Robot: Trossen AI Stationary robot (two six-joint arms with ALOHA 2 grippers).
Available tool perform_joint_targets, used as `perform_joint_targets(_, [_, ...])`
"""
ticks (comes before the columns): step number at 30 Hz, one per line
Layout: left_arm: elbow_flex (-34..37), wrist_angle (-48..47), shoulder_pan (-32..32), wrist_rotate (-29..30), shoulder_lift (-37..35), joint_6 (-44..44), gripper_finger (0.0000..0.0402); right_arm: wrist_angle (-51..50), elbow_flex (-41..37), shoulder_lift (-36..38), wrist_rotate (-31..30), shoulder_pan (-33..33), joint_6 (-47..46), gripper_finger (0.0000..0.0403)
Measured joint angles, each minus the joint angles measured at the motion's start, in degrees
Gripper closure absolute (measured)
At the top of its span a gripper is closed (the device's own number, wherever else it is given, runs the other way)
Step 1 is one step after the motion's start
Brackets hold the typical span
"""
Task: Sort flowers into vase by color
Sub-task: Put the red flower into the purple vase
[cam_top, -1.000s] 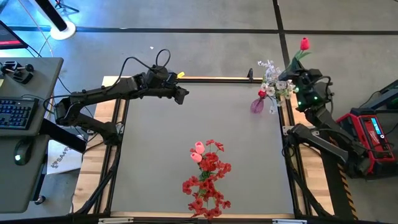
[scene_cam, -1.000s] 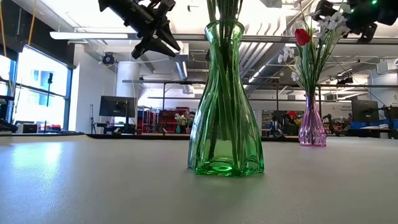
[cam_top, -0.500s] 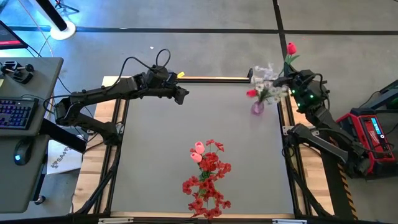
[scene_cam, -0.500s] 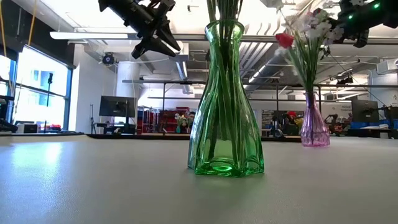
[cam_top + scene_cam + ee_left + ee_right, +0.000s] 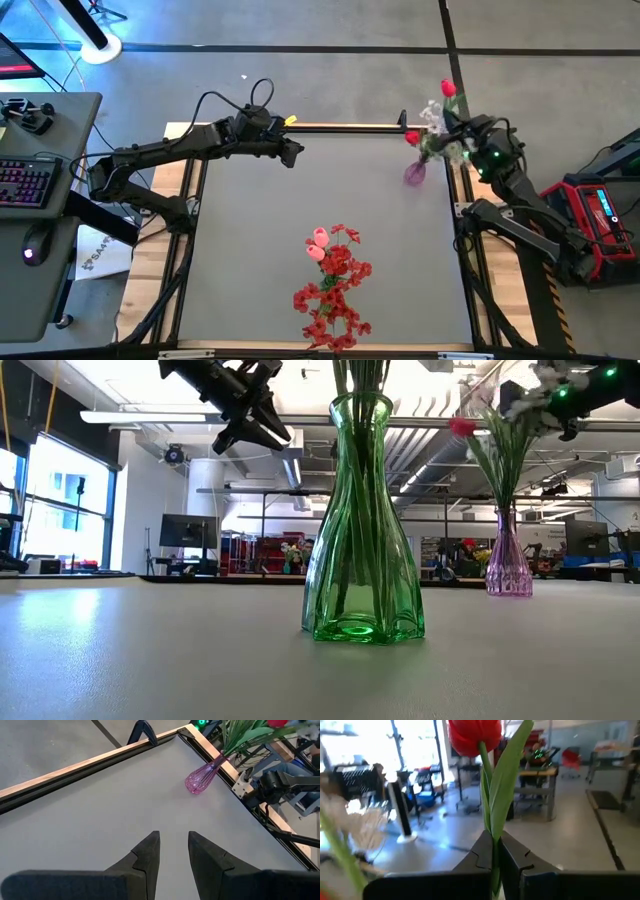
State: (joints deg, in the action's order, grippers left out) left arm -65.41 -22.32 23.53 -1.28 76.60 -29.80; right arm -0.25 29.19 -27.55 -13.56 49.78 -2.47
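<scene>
Right gripper fingers grasp a red flower by its stem above the pink vase; left gripper fingers parted, empty, over the table.

Grey concrete floor, desk with keyboard, bright windows, exposed ceiling ducts

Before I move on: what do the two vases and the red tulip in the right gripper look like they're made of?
Green vase: clear tinted glass by its look, stems showing through, glossy highlights. Pink vase: clear ribbed glass or plastic, cannot tell which. Red tulip clamped in the right gripper: likely artificial, smooth uniform petals and a flat green leaf; fabric or plastic unclear.
</scene>
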Motion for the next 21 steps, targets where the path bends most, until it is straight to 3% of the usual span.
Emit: perform_joint_targets(21, [0.0,4.8,0.0,0.5,0.0,1.4,0.0312,-17.5,0.0,3.5,8.0,0.0,2.3,0.0403])
